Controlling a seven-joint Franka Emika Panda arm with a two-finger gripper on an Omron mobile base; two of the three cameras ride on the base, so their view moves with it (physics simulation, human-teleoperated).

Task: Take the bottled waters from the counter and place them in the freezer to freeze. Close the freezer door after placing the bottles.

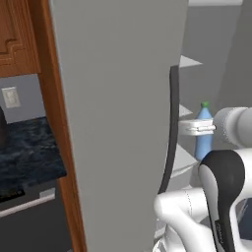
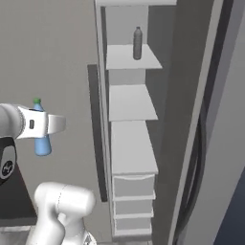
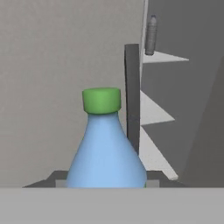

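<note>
My gripper is shut on the pale blue bottled water with the green cap, which hangs upright in front of the left-hand grey door. From the left the same bottle and gripper sit just right of that door's dark handle. In the hand view the bottle stands between my fingertips. The grey-clear bottle stands on the top white shelf of the open freezer, also visible as the far grey bottle. The freezer door is swung open at the right. The black counter lies at the far left.
The closed left door panel rises close in front of the base. A brown wooden cabinet side borders it. Lower white shelves and drawers sit in the compartment. My white arm crosses the lower right.
</note>
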